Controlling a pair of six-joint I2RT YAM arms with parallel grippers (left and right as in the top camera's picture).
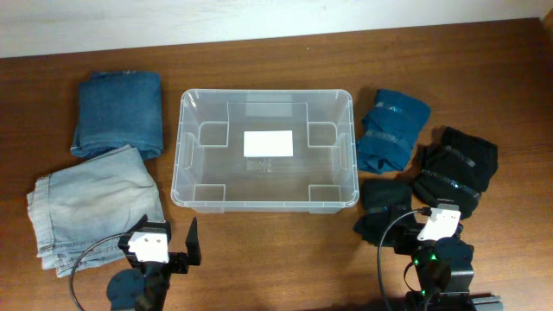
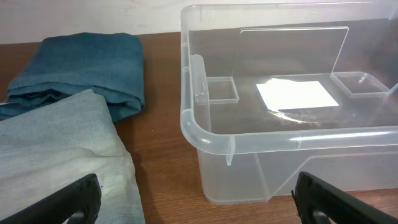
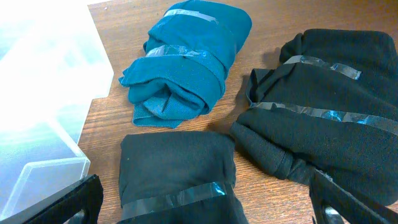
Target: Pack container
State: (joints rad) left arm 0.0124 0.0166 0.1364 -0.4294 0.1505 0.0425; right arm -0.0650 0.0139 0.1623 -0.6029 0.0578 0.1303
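The clear plastic container [image 1: 179, 164] stands in the middle of the table with only a white label [image 1: 269, 142] on its base. It also shows in the left wrist view [image 2: 205, 134] and at the left edge of the right wrist view [image 3: 37, 93]. My left gripper [image 1: 162, 238] is open and empty near the table's front, between the container's front left corner and the light jeans; it shows in the left wrist view [image 2: 199, 205]. My right gripper [image 1: 423, 223] is open and empty just above a small black bundle [image 3: 174, 168]; it shows in the right wrist view [image 3: 208, 208].
Folded dark blue jeans [image 1: 117, 112] and folded light jeans [image 1: 91, 207] lie left of the container. A taped teal bundle [image 1: 393, 130], a large taped black bundle [image 1: 455, 168] and the small black bundle [image 1: 384, 207] lie to its right.
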